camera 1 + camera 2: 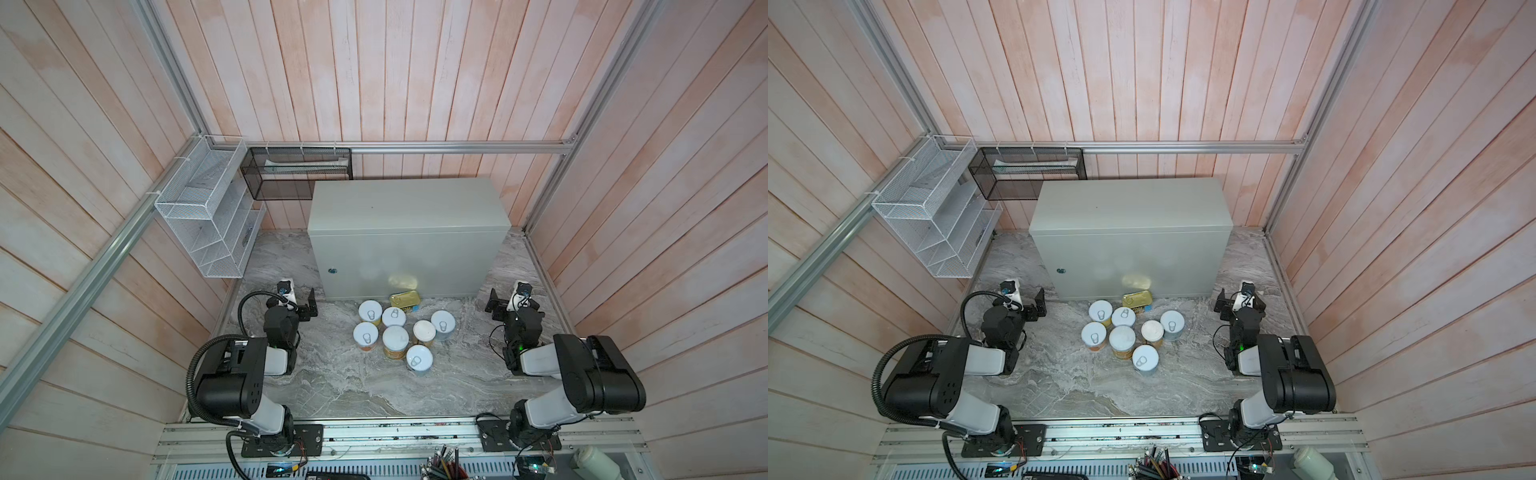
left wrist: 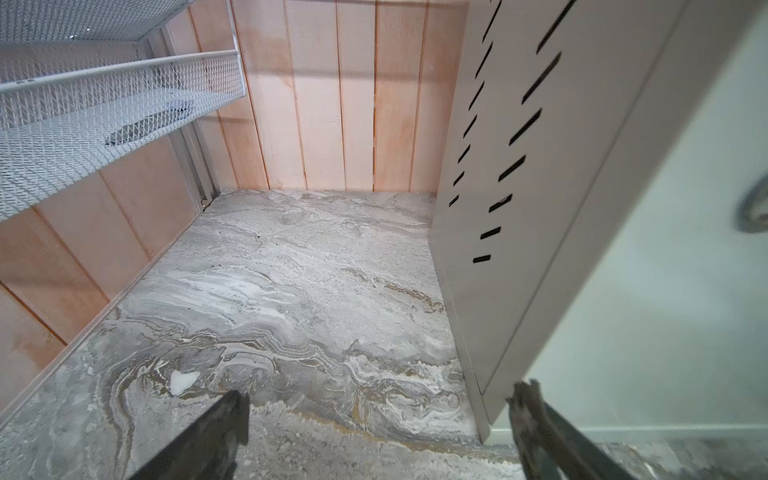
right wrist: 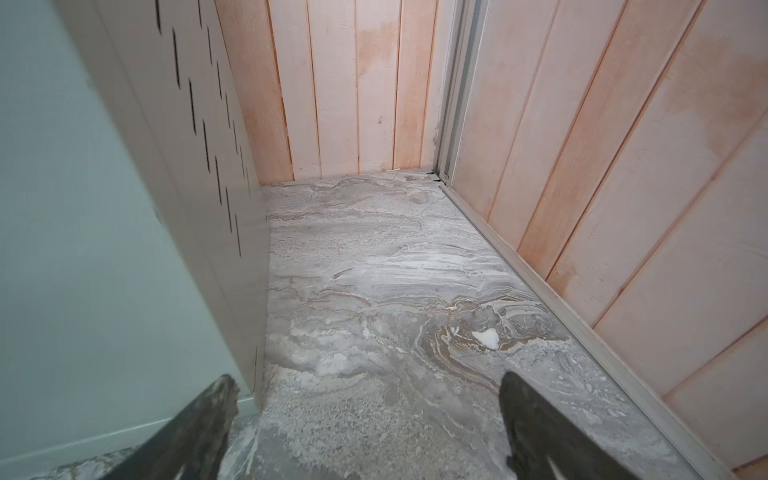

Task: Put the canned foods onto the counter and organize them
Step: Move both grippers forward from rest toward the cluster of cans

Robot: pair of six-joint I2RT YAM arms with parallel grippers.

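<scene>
Several round cans [image 1: 395, 337] with whitish pull-tab tops stand in a tight cluster on the marble, just in front of the counter [image 1: 409, 203]. A gold-topped rectangular tin [image 1: 404, 299] lies at the cluster's far edge, against the counter's front. Both top views show the cans [image 1: 1122, 337], the tin [image 1: 1137, 299] and the counter [image 1: 1131, 203], whose flat top is bare. My left gripper [image 1: 296, 301] [image 2: 382, 395] hangs open to the left of the cans, facing the counter's left corner [image 2: 665, 291]. My right gripper [image 1: 512, 305] [image 3: 368, 382] hangs open to their right, by the counter's right side [image 3: 83, 249]. Neither holds anything.
A white wire basket [image 1: 208, 216] hangs on the left wall, also in the left wrist view [image 2: 104, 104]. A black mesh basket [image 1: 291, 174] hangs behind the counter's left end. Wooden walls close in three sides. Marble [image 1: 353, 386] stretches in front of the cans.
</scene>
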